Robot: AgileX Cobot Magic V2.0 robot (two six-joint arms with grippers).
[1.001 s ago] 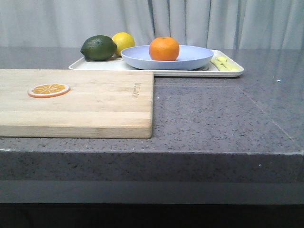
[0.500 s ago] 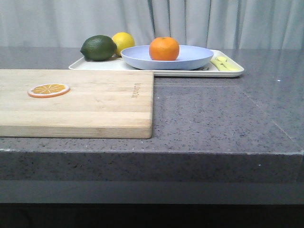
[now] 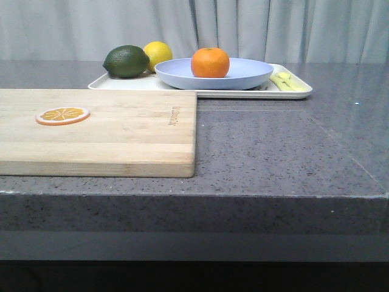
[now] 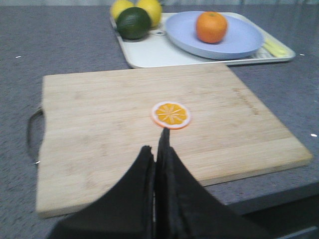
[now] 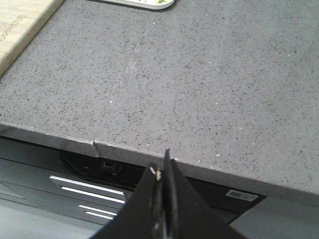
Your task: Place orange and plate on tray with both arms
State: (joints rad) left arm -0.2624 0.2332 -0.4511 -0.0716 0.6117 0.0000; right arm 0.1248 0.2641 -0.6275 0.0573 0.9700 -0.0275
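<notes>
The orange (image 3: 210, 62) sits on the lavender-blue plate (image 3: 249, 73), and the plate rests on the cream-white tray (image 3: 298, 92) at the back of the table. They also show in the left wrist view: orange (image 4: 211, 27), plate (image 4: 239, 42), tray (image 4: 149, 55). My left gripper (image 4: 157, 149) is shut and empty, above the near edge of the wooden cutting board. My right gripper (image 5: 161, 167) is shut and empty, hanging over the table's front edge. Neither gripper shows in the front view.
A wooden cutting board (image 3: 121, 131) with a thin orange slice (image 3: 62, 115) lies at the front left. A dark green lime (image 3: 126, 61) and a yellow lemon (image 3: 158, 53) sit on the tray's left part. Yellow-green cutlery (image 3: 287, 81) lies on its right end.
</notes>
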